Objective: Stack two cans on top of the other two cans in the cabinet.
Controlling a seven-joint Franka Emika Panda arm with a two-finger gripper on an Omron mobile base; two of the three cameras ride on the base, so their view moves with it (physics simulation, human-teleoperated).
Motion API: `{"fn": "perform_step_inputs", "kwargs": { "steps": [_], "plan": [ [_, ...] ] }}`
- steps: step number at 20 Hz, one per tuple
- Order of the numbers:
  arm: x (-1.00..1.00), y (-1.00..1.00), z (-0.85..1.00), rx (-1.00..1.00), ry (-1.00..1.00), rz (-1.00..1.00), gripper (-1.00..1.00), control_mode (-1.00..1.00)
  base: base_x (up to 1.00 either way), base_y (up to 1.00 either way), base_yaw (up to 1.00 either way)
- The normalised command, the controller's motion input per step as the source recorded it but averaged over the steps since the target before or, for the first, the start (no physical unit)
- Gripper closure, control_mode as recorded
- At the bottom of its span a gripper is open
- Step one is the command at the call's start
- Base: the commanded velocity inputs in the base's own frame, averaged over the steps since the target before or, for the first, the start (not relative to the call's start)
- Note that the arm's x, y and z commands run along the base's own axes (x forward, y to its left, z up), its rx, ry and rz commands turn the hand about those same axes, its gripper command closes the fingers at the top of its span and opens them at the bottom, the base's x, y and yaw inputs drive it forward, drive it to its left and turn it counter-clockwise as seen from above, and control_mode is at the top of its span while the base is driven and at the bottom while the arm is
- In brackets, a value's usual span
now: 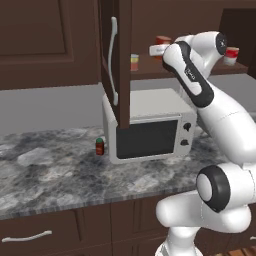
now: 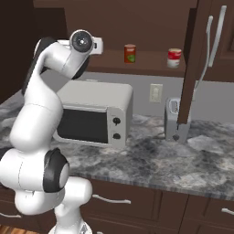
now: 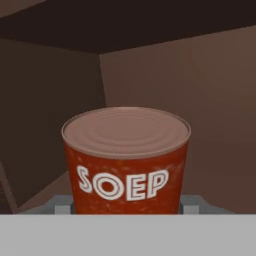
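Up close, the pincer (image 3: pixel 127 206) is clamped around a small red-orange cylindrical can (image 3: pixel 126 160) with a pale ribbed top, its grey fingers (image 3: pixel 62 204) pressed against both sides. White letters on the can read "SOEP". It is held upright inside the dark brown wooden wall cabinet (image 3: pixel 190 100), in front of a back corner. In the right base view, 2 more cans stand apart on the cabinet's inner shelf (image 2: pixel 151 64): an orange-red can with a green picture on its label (image 2: pixel 130 53) and a red can with a white band (image 2: pixel 174 57); their labels are too small to read. Below, a white microwave (image 1: pixel 150 127) sits on the grey marbled desk (image 1: pixel 50 170) beside a small red green-capped bottle (image 1: pixel 100 146).
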Motion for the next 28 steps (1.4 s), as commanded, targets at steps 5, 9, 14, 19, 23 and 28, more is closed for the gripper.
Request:
{"fn": "perform_step_inputs", "kwargs": {
  "steps": [5,9,14,19,23,28],
  "plan": [
    [0.07,0.24,0.09,-0.01,-0.02,0.05,1.00,-1.00,0.00,0.00,0.00],
    [0.08,0.24,0.13,-0.01,0.00,0.02,1.00,-1.00,0.00,0.00,0.00],
    [0.14,0.25,0.07,0.00,0.02,0.00,1.00,-1.00,0.00,0.00,0.00],
    [0.29,0.24,0.00,0.00,0.04,0.02,1.00,-1.00,0.00,0.00,0.00],
    [0.29,0.18,0.04,0.00,0.03,0.05,1.00,-1.00,0.00,0.00,0.00],
    [0.26,0.10,0.00,0.00,0.06,0.08,1.00,-1.00,0.00,0.00,0.00]
  ]
}}
